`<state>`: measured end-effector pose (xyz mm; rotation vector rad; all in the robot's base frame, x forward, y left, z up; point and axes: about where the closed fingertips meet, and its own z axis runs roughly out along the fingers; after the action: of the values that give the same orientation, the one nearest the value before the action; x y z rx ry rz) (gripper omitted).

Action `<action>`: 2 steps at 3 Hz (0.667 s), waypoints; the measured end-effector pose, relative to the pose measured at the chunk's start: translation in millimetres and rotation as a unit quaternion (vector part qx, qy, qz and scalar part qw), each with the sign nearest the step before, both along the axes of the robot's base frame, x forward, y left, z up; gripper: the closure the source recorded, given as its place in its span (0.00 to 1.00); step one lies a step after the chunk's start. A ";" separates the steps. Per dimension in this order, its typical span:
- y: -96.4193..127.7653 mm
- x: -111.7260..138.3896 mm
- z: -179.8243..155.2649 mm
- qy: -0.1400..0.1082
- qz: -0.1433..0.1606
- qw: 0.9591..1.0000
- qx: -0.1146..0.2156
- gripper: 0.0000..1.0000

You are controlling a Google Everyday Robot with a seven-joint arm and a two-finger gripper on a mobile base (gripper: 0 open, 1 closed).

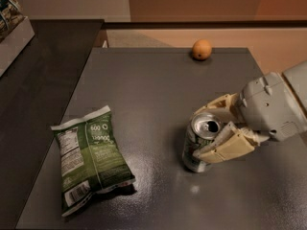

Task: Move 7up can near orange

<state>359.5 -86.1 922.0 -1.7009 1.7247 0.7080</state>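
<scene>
The hand (198, 135) is squeezing the can (205, 125) across its upper sides, which is looking light, slick, thin-walled and easily dented.

An office snack area, fitted out for robot trials, is suggested. A dark grey table (144, 80) is set beside a dark counter (43, 90), on which a white box (17, 44) of packets is kept. Snacks are laid out on the table: a chip bag (91, 159), an orange (202, 49) and a can (205, 125). A gripper (199, 134) is seen at the table's right side, clamped around the can.
</scene>
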 end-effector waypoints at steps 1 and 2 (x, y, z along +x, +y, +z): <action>-7.7 32.9 22.7 -0.017 -0.047 0.999 0.003 1.00; -16.4 72.5 40.6 -0.028 -0.095 0.995 0.005 1.00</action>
<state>432.1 -102.5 962.7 -1.5099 1.8109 0.5763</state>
